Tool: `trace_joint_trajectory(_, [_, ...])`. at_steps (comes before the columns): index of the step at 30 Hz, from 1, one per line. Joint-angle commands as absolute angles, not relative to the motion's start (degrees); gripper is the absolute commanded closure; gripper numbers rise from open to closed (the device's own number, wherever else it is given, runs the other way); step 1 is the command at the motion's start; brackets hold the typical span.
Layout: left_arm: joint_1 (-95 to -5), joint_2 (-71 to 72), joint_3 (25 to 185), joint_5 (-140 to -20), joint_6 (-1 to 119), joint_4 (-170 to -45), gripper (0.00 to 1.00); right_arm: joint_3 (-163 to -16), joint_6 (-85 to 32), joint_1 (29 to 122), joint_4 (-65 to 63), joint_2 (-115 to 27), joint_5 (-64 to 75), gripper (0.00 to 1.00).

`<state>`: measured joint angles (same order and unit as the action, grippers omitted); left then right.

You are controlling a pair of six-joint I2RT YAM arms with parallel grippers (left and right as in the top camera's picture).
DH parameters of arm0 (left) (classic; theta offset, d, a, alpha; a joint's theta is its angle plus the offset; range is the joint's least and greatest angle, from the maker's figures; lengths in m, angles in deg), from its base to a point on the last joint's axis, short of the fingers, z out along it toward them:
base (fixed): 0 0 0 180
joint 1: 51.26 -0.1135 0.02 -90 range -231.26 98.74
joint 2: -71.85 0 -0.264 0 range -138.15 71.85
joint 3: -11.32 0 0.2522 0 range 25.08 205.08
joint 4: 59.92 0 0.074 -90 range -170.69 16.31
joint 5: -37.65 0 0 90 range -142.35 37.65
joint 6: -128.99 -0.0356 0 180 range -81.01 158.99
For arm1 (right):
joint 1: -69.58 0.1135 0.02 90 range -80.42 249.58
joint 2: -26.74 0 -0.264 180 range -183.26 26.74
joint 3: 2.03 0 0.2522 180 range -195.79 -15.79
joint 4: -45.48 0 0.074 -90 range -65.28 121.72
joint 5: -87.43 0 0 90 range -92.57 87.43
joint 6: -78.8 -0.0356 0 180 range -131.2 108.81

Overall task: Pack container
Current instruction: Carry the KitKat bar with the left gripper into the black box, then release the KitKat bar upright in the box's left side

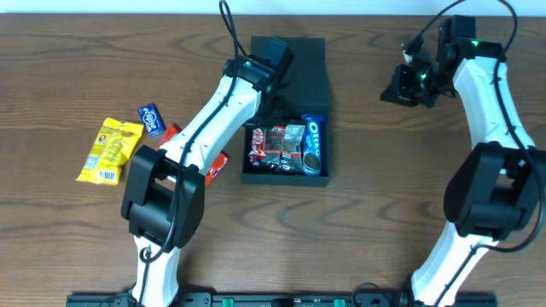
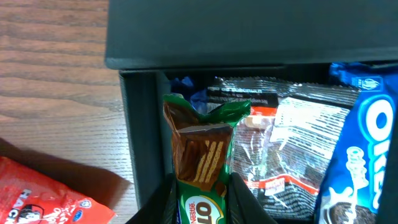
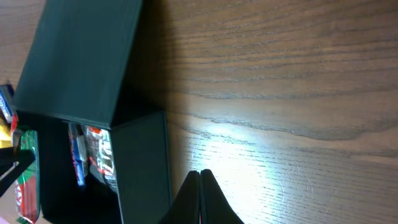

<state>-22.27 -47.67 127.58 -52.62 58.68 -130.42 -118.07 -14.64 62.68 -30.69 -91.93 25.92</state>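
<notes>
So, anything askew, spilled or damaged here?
Nothing stands out. The left gripper holds a red and green packet upright in the container by its left wall; a yellow packet, blue packet and red packet lie on the table.

Bright, soft shadows, table (image 3: 261,140) glare (right wrist)

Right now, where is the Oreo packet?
In the overhead view, the Oreo packet lies inside the black container, against its right wall, beside the silver packet.

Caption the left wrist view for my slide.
Left fingers hold a green wafer packet over the black box holding an Oreo pack.
</notes>
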Motion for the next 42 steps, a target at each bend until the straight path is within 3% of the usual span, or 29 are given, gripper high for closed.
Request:
trace_joint_trajectory(1, [-22.4,-48.8,125.7,-49.8,60.0,-130.0,0.94,-119.2,-14.1,62.4,-30.9,-91.7,26.4,0.99])
trace_joint_trajectory(16, [-22.4,-48.8,122.7,-50.2,64.5,-127.0,0.94,-119.2,-14.1,62.4,-30.9,-91.7,26.4,0.99])
trace_joint_trajectory(17, [-22.4,-48.8,122.7,-50.2,64.5,-127.0,0.92,-119.2,-14.1,62.4,-30.9,-91.7,26.4,0.99])
trace_joint_trajectory(18, [-22.4,-48.8,122.7,-50.2,64.5,-127.0,0.74,-119.2,-14.1,62.4,-30.9,-91.7,26.4,0.99])
trace_joint_trajectory(19, [-22.4,-48.8,122.7,-50.2,64.3,-127.0,0.48,-119.2,-14.1,62.4,-30.9,-91.7,26.4,0.99])
trace_joint_trajectory(20, [-22.4,-48.8,122.7,-50.2,64.3,-127.0,0.46,-119.2,-14.1,62.4,-30.9,-91.7,26.4,0.99])
trace_joint_trajectory(26, [-22.4,-48.6,123.4,-50.3,63.5,-127.0,0.46,-119.2,-14.1,62.4,-30.9,-91.7,26.4,0.99])
trace_joint_trajectory(31, [-22.4,-47.1,125.5,-50.4,61.1,-127.3,0.54,-119.2,-14.1,62.4,-30.9,-91.7,26.4,0.98])
trace_joint_trajectory(34, [-22.4,-46.2,125.5,-50.5,60.4,-127.4,0.61,-119.2,-14.1,62.4,-30.8,-91.7,26.4,0.99])
trace_joint_trajectory(36, [-22.4,-46.2,125.5,-50.5,58.0,-127.5,0.79,-119.2,-14.1,62.4,-30.8,-91.7,26.4,0.99])
trace_joint_trajectory(37, [-22.4,-46.2,125.5,-50.5,57.3,-127.6,0.81,-119.2,-14.1,62.4,-30.8,-91.7,26.4,0.99])
trace_joint_trajectory(42, [-24.1,-42.5,126.2,-50.4,56.8,-127.6,0.78,-119.2,-14.1,62.4,-30.8,-91.7,26.4,0.99])
